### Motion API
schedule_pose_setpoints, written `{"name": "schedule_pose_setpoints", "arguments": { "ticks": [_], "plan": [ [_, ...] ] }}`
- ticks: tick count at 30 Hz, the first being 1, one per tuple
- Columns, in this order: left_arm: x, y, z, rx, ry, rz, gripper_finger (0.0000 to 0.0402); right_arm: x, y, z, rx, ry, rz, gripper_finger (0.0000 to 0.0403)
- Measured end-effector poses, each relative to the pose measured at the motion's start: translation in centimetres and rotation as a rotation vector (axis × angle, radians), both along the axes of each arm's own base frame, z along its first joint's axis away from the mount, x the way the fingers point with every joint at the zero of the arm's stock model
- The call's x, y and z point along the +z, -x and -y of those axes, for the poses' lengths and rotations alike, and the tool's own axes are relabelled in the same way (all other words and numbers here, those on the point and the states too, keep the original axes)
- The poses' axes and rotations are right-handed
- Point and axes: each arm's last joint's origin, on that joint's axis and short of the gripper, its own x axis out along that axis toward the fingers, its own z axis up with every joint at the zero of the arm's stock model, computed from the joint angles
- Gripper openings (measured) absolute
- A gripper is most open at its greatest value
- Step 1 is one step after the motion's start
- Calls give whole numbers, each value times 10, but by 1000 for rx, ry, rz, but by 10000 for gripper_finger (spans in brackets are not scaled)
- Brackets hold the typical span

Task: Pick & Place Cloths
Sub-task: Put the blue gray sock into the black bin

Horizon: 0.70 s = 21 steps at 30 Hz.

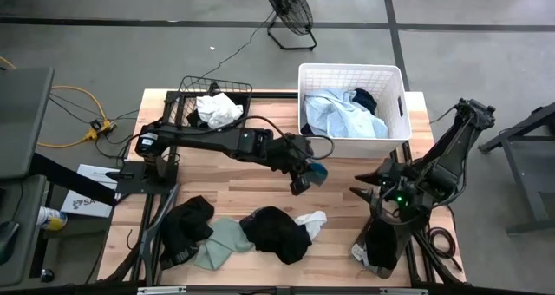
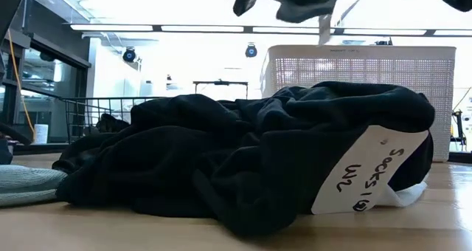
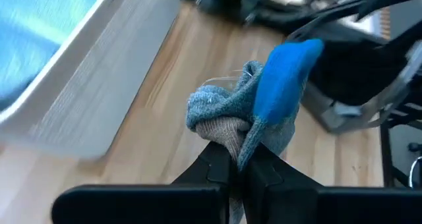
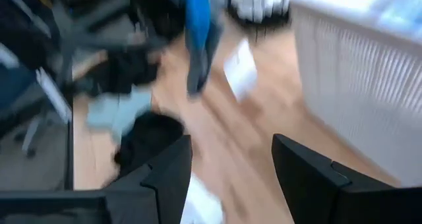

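Observation:
A grey-blue sock [image 3: 264, 99] with a bright blue toe is clear of the table, and my left gripper [image 3: 239, 159] is shut on it. In the high view this gripper [image 1: 305, 179] and the sock [image 1: 319, 168] hang over the table's middle, just near of the white laundry basket [image 1: 305, 100]. The low view shows the sock [image 2: 295, 0] high up, with a white tag [image 2: 324, 28] dangling from it. My right gripper [image 4: 231, 165] stands open and empty over the table's right side [image 1: 362, 184]. More cloths lie near the front edge: black [image 1: 186, 226], sage green [image 1: 221, 245], black [image 1: 277, 234] and white [image 1: 312, 219]. My left gripper pinches a bunched fold of the sock at its grey-beige part [image 3: 227, 135] between its two fingers. The fingers slant down, coming from the table's left. The sock is lifted clear of the table, and its blue toe [image 3: 283, 72] sticks out past the fingertips.
The white basket holds a pale blue cloth [image 1: 338, 113] and a dark one [image 1: 364, 98]. A black wire basket [image 1: 186, 91] at the far left holds a white cloth [image 1: 217, 111]. In the low view a black pile [image 2: 251, 155] bears a white "Socks" label [image 2: 369, 170].

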Motion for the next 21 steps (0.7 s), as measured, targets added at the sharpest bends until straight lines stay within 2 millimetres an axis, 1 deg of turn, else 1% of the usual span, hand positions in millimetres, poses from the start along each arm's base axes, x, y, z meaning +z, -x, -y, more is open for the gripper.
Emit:
{"name": "schedule_pose_setpoints", "arguments": {
  "ticks": [4,8,11,14,18,21],
  "plan": [
    [7,-5,5,-29,-45,88,5,8,-4,-1,-40,117,103,201],
    [11,-7,5,-32,-57,131,5,14,-8,-4,-14,230,119,201],
    [13,-8,4,-27,-74,155,5,17,-14,-3,-3,246,115,212],
    [14,-9,4,-27,-91,171,5,19,-21,0,4,233,113,241],
    [16,-10,4,-25,-91,190,5,25,-32,6,-17,216,133,297],
    [18,-11,4,-32,-101,218,5,28,-40,11,19,217,125,332]
  ]
}}
